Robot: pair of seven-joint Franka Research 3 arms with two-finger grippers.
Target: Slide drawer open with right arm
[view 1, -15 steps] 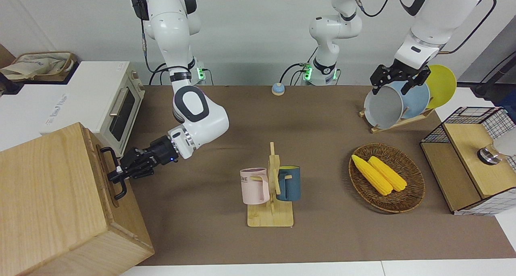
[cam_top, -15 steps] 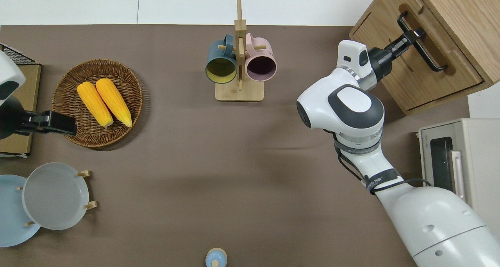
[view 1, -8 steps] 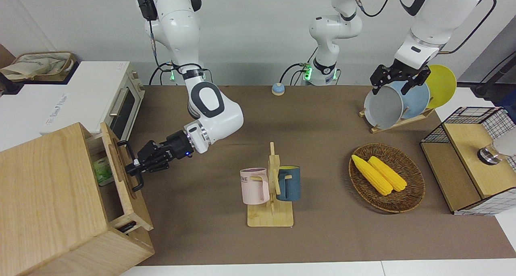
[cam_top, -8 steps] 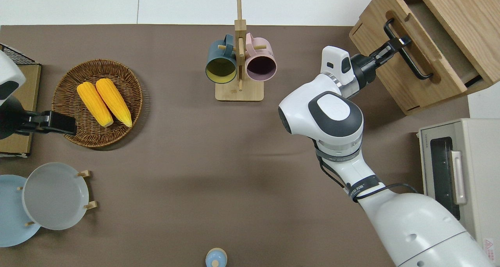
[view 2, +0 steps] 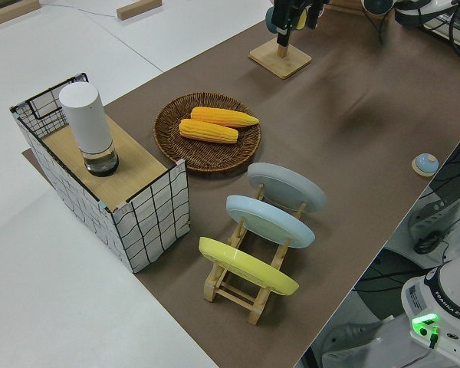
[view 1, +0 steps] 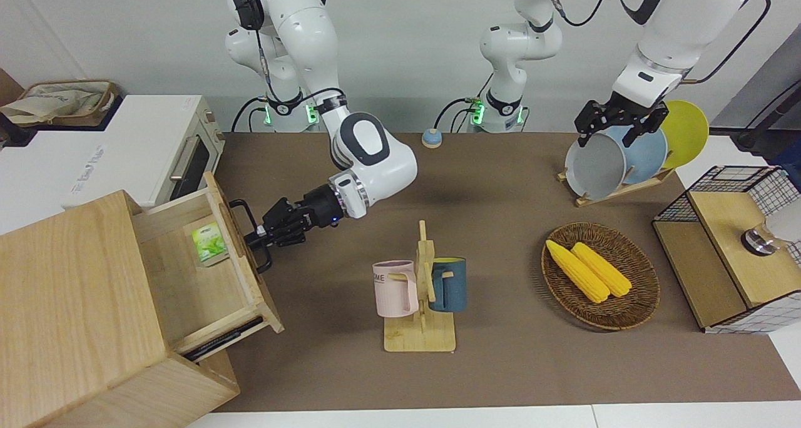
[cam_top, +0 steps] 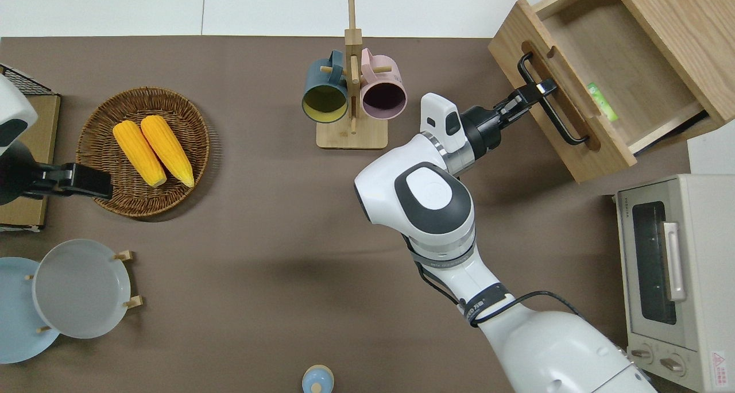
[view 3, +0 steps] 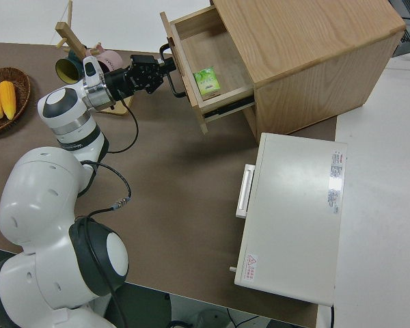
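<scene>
Brown matting is covering the desk, and at its corner farthest from us, at our right arm's end, the drawer [view 1: 206, 271] is standing pulled well out of its pale-wood cabinet [view 1: 69, 315]. Our right gripper [view 1: 258, 239] is pinching the black bar handle [cam_top: 552, 107]. Inside, a green packet [view 3: 206, 82] is lying. Our left arm is parked.
</scene>
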